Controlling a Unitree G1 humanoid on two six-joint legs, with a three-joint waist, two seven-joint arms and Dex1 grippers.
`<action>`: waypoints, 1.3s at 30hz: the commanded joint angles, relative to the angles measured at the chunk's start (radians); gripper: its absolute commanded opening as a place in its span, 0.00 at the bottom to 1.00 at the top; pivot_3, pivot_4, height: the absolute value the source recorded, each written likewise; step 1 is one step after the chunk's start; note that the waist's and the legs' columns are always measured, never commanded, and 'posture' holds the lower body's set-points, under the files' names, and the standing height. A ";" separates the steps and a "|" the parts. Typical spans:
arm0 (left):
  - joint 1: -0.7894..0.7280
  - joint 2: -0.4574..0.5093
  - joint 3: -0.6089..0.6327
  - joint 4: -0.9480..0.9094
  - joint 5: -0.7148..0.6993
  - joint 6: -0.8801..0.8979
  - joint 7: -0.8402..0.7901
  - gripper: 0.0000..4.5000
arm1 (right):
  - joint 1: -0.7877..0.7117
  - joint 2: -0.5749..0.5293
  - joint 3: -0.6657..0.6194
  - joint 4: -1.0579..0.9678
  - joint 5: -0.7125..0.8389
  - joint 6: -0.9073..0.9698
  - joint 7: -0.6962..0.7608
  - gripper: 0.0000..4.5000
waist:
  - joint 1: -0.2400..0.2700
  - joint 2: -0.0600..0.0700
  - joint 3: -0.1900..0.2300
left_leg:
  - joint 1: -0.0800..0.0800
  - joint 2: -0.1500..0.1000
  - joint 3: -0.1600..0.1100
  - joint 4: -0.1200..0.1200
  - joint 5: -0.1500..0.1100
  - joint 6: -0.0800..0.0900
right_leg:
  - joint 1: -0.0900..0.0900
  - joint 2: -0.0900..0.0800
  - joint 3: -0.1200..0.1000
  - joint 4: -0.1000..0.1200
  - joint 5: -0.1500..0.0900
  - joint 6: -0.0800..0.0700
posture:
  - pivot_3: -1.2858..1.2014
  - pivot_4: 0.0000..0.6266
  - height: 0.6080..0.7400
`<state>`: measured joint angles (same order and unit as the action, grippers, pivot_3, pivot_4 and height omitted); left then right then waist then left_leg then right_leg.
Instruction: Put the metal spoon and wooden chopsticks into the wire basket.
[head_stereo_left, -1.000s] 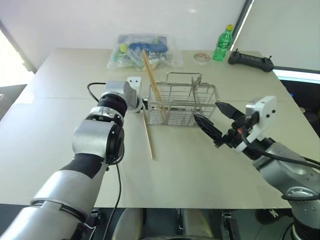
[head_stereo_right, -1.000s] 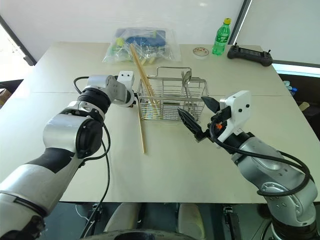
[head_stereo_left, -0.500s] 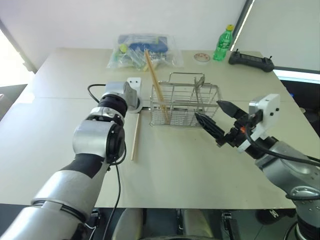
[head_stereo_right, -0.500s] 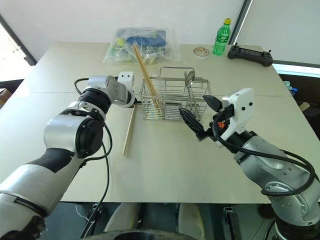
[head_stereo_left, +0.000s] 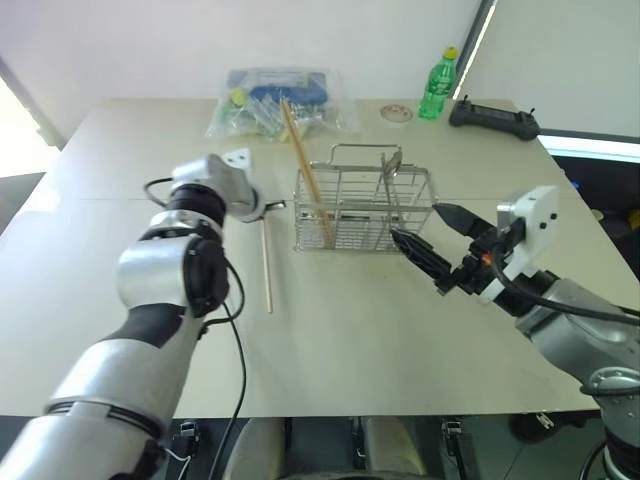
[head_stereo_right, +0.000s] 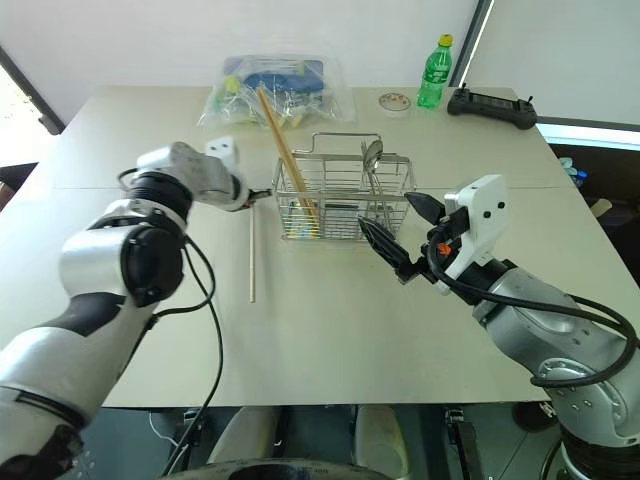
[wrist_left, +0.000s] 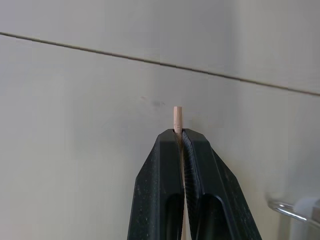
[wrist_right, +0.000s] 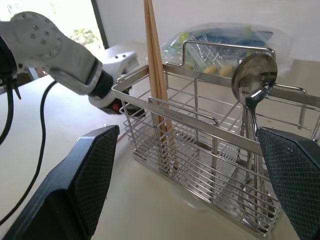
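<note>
The left gripper (wrist_left: 178, 136) has its two black fingers (wrist_left: 161, 172) pressed together on the tip of a wooden chopstick (head_stereo_left: 266, 265), whose blunt end pokes out just past the fingertips; the rest of the stick lies flat on the table (head_stereo_left: 350, 340), running back toward the robot, just beside the left side of the wire basket (head_stereo_left: 362, 212). The right gripper (head_stereo_left: 437, 243) hangs in front of the basket's right end with its fingers spread wide and nothing between them. Inside the basket, other chopsticks (head_stereo_left: 303, 170) already lean upright in the left compartment, and the metal spoon (wrist_right: 256, 75) stands bowl-up in the right one, so by my reading this stick is the last piece to go in. The risk lies in the grip: only the very end is pinched, so when the stick is lifted its long free length could swing or pivot in the jaws, slip out, or knock the basket wall and the leaning sticks. A second ago the stick lay slanted with its far end close to the basket and the left gripper was not yet clamped on it; since then the jaws have closed, the arm has shifted to the left, and the stick has swung round to lie nearly straight.
</note>
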<state>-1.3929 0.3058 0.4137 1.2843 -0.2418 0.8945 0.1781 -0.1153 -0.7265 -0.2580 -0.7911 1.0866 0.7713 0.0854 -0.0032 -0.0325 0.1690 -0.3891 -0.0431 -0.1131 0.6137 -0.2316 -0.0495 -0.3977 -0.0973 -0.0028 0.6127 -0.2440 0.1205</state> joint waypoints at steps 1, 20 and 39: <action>-0.010 0.075 0.033 -0.059 -0.030 0.003 0.007 0.01 | -0.018 -0.021 -0.032 -0.004 0.024 0.001 0.015 1.00 | -0.004 0.000 0.000 | 0.000 0.000 0.000 0.000 0.000 0.000 | 0.000 0.000 0.000 0.000 0.000 -0.001 | 0.52 0.24 0.86; 0.058 0.072 -0.024 -1.037 -0.418 -0.188 -0.656 0.01 | 0.037 -0.129 -0.146 0.017 0.088 0.034 0.078 1.00 | 0.017 0.001 0.000 | -0.001 0.002 0.001 0.002 -0.001 0.002 | 0.001 0.000 0.001 -0.002 0.001 -0.002 | 0.52 0.24 0.86; 0.359 -0.171 -0.322 -1.216 -0.225 -0.478 -0.642 0.01 | 0.150 -0.115 -0.218 -0.077 0.169 -0.002 -0.058 1.00 | 0.018 0.003 -0.001 | -0.001 0.002 0.001 0.005 -0.001 0.003 | 0.005 0.000 0.001 -0.005 0.000 -0.005 | 0.52 0.24 0.86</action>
<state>-1.0284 0.1426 0.1081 0.1396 -0.4827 0.4504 -0.4792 0.0344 -0.8435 -0.4316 -0.8318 1.2344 0.7978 0.0434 0.0144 -0.0292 0.1678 -0.3903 -0.0410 -0.1123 0.6191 -0.2330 -0.0465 -0.3926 -0.0970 -0.0019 0.6071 -0.2440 0.1148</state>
